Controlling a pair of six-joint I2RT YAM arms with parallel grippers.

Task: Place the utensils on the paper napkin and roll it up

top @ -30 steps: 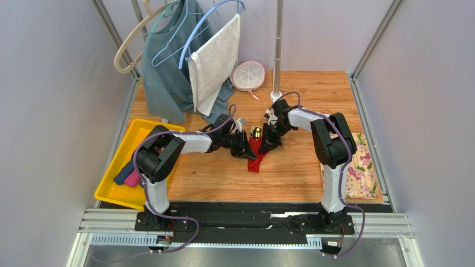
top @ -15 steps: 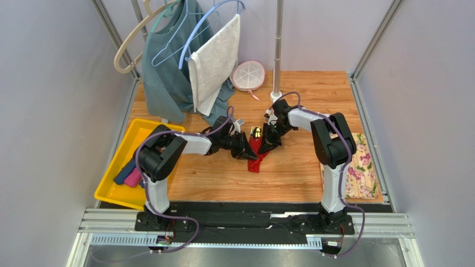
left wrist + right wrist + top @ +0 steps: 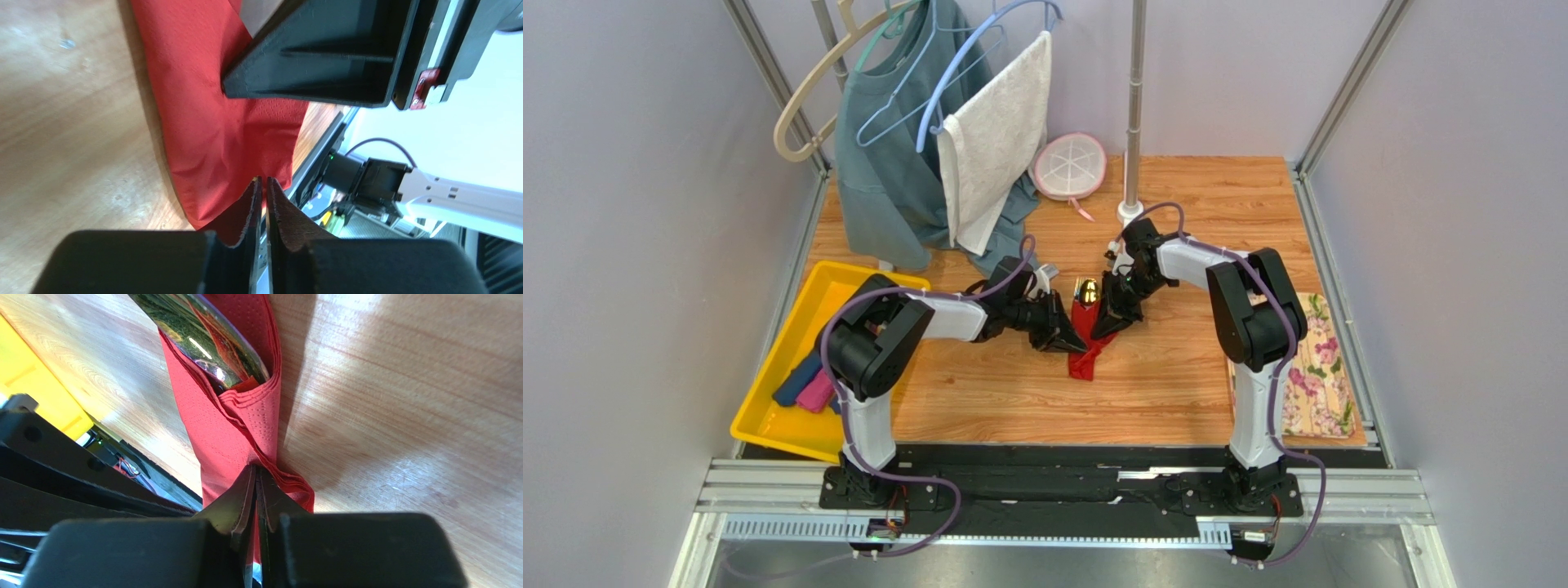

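Both claws were closed tight on the paper napkin (image 3: 239, 435), which lay mid-desk (image 3: 1210, 208). Left claw (image 3: 265, 184) pinched one edge; right claw (image 3: 255, 471) pinched the middle, just below the utensil heads. Napkin was wrapped loosely around the utensils (image 3: 190, 331), shiny gold heads poking out the far end.

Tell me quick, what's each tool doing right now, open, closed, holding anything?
Left tool: closed, pinching an edge of the paper napkin.
Right tool: closed, pinching the paper napkin wrapped around the utensils.
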